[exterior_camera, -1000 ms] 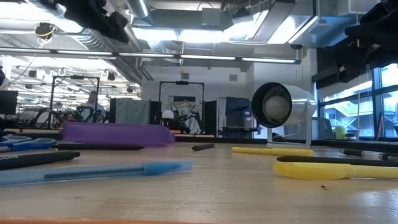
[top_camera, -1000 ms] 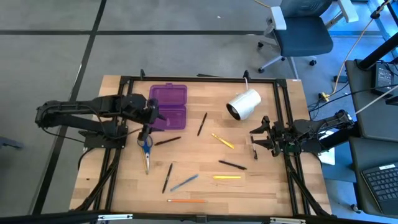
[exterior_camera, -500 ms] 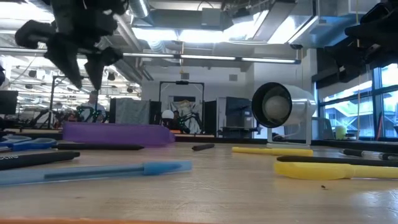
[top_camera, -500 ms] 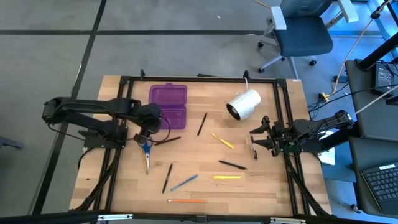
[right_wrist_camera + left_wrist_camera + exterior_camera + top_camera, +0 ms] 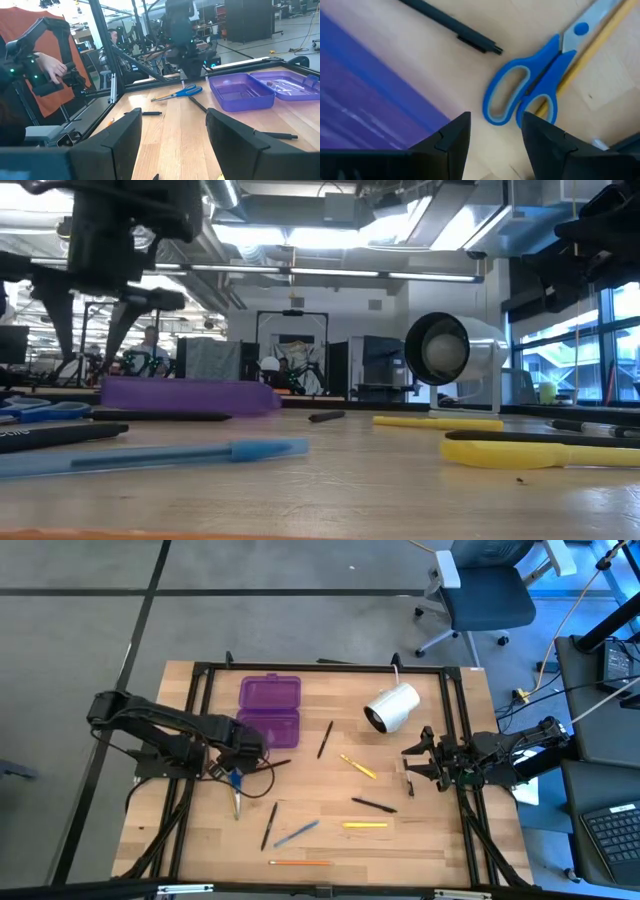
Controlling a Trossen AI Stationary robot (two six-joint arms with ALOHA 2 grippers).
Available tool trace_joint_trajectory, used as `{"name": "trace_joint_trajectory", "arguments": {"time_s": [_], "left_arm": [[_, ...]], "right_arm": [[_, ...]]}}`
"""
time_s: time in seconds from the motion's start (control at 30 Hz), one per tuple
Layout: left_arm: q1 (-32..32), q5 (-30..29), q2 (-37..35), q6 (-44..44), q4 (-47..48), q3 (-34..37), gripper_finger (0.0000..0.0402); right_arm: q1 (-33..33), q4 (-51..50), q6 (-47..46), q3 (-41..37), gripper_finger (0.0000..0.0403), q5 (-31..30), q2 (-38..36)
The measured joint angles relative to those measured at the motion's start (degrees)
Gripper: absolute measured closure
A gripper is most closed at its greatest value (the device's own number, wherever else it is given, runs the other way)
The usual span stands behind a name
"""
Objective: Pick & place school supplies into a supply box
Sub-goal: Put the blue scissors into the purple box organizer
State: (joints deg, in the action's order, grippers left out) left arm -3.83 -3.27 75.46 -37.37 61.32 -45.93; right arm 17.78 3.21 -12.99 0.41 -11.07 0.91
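The blue-handled scissors (image 5: 520, 97) lie flat on the wooden table beside a yellow pencil (image 5: 590, 45) and a black pen (image 5: 452, 27). My left gripper (image 5: 495, 135) hangs open just above the scissors' handle loops, pointing down, and touches nothing; in the high view my left gripper (image 5: 235, 758) covers the handles. The supply box (image 5: 270, 708), translucent purple, lies open on the table just beyond, toward the far edge. My right gripper (image 5: 172, 145) waits open and level at the table's right edge, where the high view also shows my right gripper (image 5: 415, 765).
A white lamp stands at the far right. Pens and pencils are scattered over the middle and near side: black (image 5: 325, 738), yellow (image 5: 358, 766), black (image 5: 373, 804), yellow (image 5: 365, 825), blue (image 5: 296, 833), black (image 5: 269, 824), orange (image 5: 300, 863). A person's hand (image 5: 50, 62) shows beyond the table.
My left gripper has come down from over the supply box toward the table's near edge, tipping from slanted to pointing straight down and rolling, and now hangs over the scissors' handles. Nothing on the table has moved.
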Motion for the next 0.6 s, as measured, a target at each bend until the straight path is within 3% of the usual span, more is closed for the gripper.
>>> {"name": "trace_joint_trajectory", "arguments": {"time_s": [0.6], "left_arm": [[-0.73,1.73,10.28,-6.98,1.01,0.74,0.0242]], "right_arm": [[0.01,0.0,0.0,0.01,0.0178,0.02,0.0]]}}
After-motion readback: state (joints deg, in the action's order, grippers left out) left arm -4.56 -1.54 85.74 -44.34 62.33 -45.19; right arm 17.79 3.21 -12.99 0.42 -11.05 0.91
